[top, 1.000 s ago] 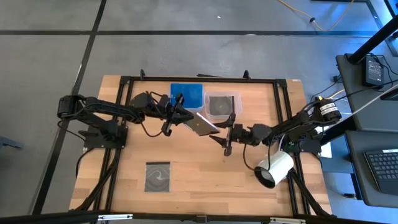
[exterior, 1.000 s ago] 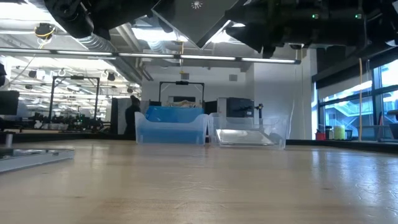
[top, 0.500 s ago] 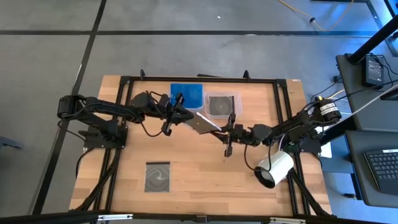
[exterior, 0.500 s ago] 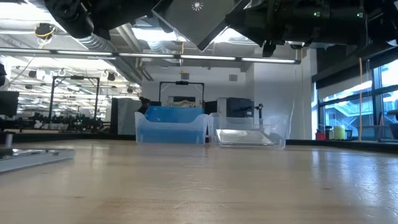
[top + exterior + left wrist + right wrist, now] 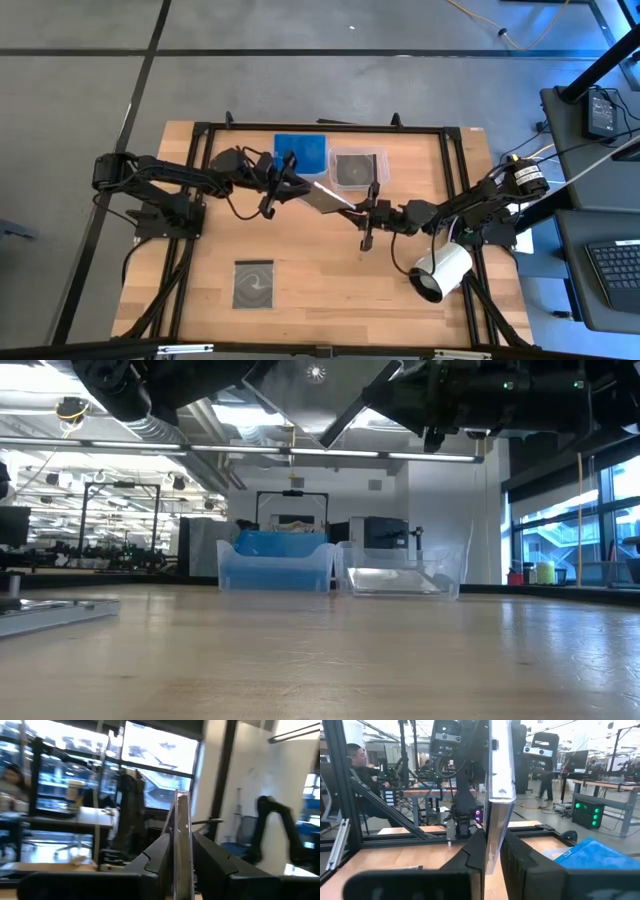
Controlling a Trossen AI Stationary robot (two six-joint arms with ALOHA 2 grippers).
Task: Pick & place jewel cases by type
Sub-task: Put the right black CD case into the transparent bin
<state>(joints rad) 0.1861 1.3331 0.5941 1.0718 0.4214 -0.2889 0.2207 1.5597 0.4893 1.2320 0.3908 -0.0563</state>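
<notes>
A dark grey jewel case (image 5: 325,197) hangs in the air over the middle of the table, between my two grippers. My left gripper (image 5: 298,190) is shut on its left side and my right gripper (image 5: 356,208) is shut on its right side. Each wrist view shows the case edge-on between that arm's fingers (image 5: 182,830) (image 5: 500,780). From the low view its underside (image 5: 310,400) shows high above the tabletop. Another grey jewel case (image 5: 252,285) lies flat on the near left of the table. My left gripper pinches the case's left edge (image 5: 181,851) between its two fingers, which come about level from the table's left. The case is lifted clear and tilted. My right gripper pinches the case's right edge (image 5: 495,845) between its two fingers, which come about level from the table's right.
A clear tub with a blue case inside and a clear tub (image 5: 358,168) with a dark case inside stand side by side at the far edge. A white cylinder (image 5: 440,272) lies at the near right. A black frame (image 5: 200,200) borders the table.
My right gripper has shut on the case's right edge. The case has tipped a little between the two grippers and stays clear of the table. Both arms have kept their places.
</notes>
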